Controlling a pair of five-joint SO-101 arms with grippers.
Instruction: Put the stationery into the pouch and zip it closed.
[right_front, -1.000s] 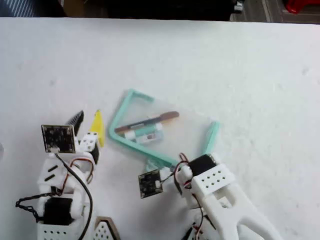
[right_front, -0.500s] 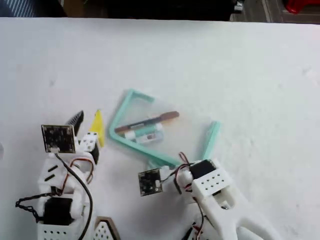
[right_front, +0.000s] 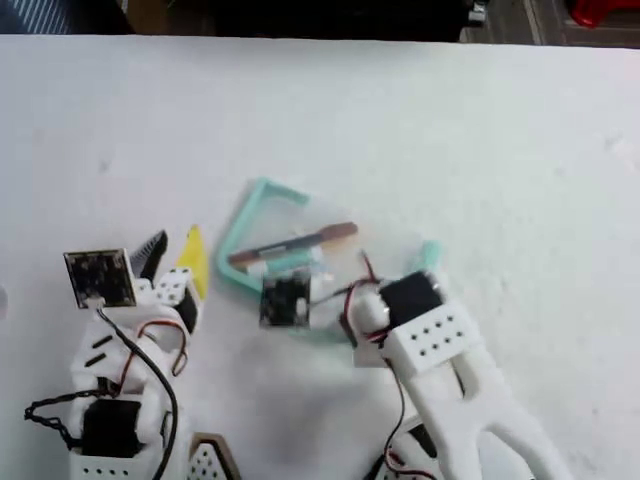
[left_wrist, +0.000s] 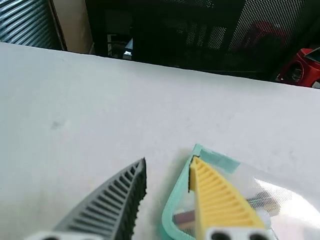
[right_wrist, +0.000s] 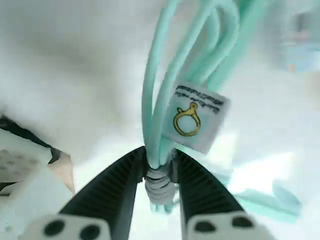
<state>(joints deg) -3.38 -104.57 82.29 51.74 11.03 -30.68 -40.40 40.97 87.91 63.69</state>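
Observation:
A clear pouch with a mint-green border (right_front: 232, 225) lies mid-table, holding a brown-tipped pen (right_front: 300, 241) and a white and green item (right_front: 300, 261). My right gripper (right_wrist: 159, 152) is shut on the pouch's mint zipper cord (right_wrist: 155, 100), which carries a white tag (right_wrist: 196, 116). In the high view the right arm's wrist (right_front: 410, 300) sits over the pouch's near edge. My left gripper (right_front: 172, 246) is open just left of the pouch. Its yellow finger (left_wrist: 215, 200) overlaps the pouch corner (left_wrist: 215, 156) and its grey finger (left_wrist: 115, 200) is over bare table.
The white table (right_front: 450, 130) stretches wide beyond and to the right of the pouch. Dark furniture and a red object (right_front: 600, 10) lie past the far edge. Both arm bases crowd the near edge.
My right arm has moved up and left over the pouch's near edge with the zipper cord in its grip. The left arm's wrist shifted slightly left.

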